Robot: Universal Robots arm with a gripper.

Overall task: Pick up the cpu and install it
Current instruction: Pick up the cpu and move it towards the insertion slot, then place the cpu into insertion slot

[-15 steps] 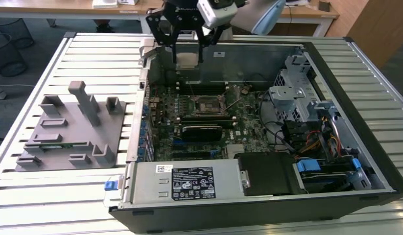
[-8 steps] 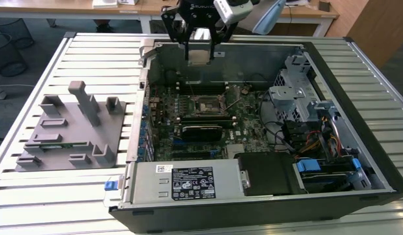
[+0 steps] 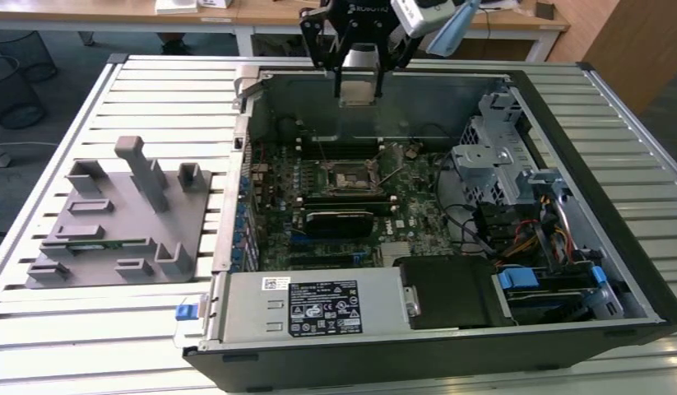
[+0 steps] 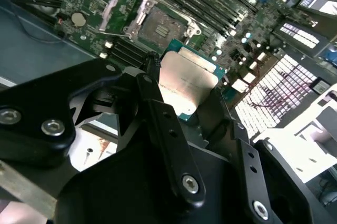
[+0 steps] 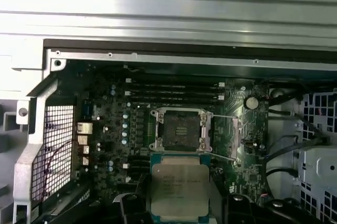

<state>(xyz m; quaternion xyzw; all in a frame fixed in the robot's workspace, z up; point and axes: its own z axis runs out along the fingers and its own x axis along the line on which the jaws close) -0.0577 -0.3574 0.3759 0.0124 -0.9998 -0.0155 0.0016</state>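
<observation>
cpu (image 5: 179, 184) is up in the air, pinched by its edges in the gripper (image 3: 358, 97), metal lid showing in both wrist views. jaws are closed on it, a finger (image 4: 158, 108) on either side, no gap i can see. it hangs over the far end of the open case (image 3: 316, 366), above the board and well clear of it. the socket (image 5: 181, 134) sits just ahead of it in the first wrist view: near, but not under it as far as i can judge

socket is bare and the load plate (image 4: 122, 13) is flipped open to one side, so nothing covers the seat

what could go wrong, imo:
- hold is on thin edges only, so a jolt or a loose squeeze could let the chip slip or tip, and a drop would land it on the board or across the socket contacts
- if it comes down a bit off-centre or twisted vs the socket frame, a corner could dig into the contacts and bend them
- which way round the chip is, i can't tell from here. wrong way round and it won't seat, and pushing would do damage
- fingers are wider than the chip, so they could catch the open load plate or the ram slots (image 5: 174, 91) beside the socket on the way in
- letting go while it's tilted could leave it propped on the frame, not flat
</observation>
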